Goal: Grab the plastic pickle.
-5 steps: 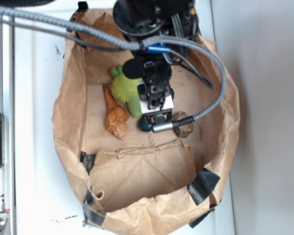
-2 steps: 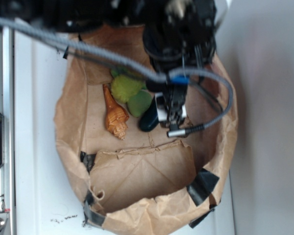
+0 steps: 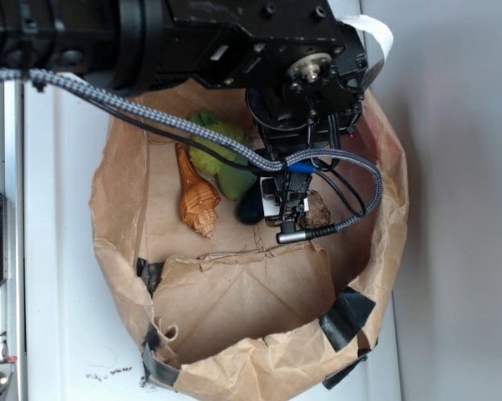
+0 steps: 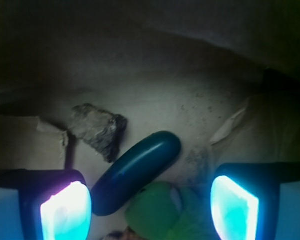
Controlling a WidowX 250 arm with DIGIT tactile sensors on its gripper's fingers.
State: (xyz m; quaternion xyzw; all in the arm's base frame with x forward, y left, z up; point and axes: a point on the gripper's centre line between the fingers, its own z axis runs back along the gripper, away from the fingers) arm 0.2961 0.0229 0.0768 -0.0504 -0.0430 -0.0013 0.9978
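Exterior view: paper bag (image 3: 234, 309) holds plastic pickle (image 3: 251, 207), orange shell (image 3: 197, 199).

A robot test bench in a lab, by the look of it: a white panelled counter (image 3: 67, 251) carries a crumpled brown paper bag (image 3: 251, 334) patched at its rim with black tape (image 3: 347, 316), and a metal rail (image 3: 0, 276) with screws runs along the left edge. A black robot arm (image 3: 234, 38) trails braided cables (image 3: 150, 117) over the bag, which holds a few things (an orange shell (image 3: 197, 197), a fuzzy lime-green plush (image 3: 213, 146), a dark teal rounded object, a grey rock)
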